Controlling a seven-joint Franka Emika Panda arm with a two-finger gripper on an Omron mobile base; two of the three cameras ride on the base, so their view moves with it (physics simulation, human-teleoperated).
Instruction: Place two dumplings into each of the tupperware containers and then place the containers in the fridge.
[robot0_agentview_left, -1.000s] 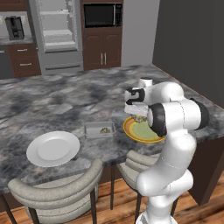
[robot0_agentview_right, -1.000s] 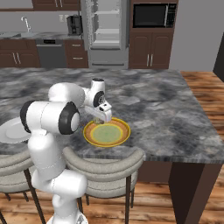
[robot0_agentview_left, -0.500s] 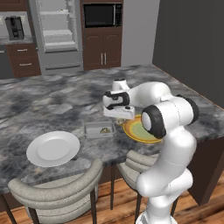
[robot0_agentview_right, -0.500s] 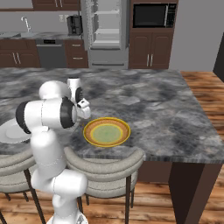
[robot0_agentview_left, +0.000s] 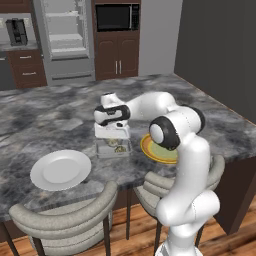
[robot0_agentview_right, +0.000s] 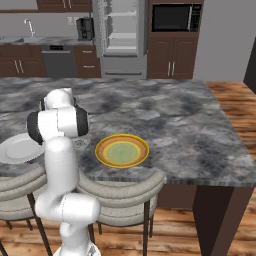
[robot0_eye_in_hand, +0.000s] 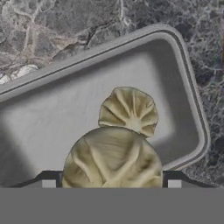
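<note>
A translucent grey tupperware container (robot0_agentview_left: 101, 149) sits on the marble island, between the white plate and the yellow plate. One pale pleated dumpling (robot0_eye_in_hand: 127, 110) lies inside the container (robot0_eye_in_hand: 52, 109). My gripper (robot0_agentview_left: 113, 133) hovers just above it, shut on a second dumpling (robot0_eye_in_hand: 111, 155) that fills the gap between the fingertips; in the hand view the gripper (robot0_eye_in_hand: 111, 181) looks straight down into the box. The fridge (robot0_agentview_left: 65, 40) stands open behind the island, its pale shelves showing, and appears as the fridge (robot0_agentview_right: 122, 30) in the right base view.
A round white plate (robot0_agentview_left: 61, 169) lies left of the container near the front edge. A yellow orange-rimmed plate (robot0_agentview_right: 121, 150) sits to its right. Two curved stools (robot0_agentview_left: 65, 215) stand along the near side. A black microwave (robot0_agentview_left: 117, 17) is built in beside the fridge.
The arm has swung left from over the yellow plate to above the container, carrying the dumpling with it. The jaws have kept the same width.
</note>
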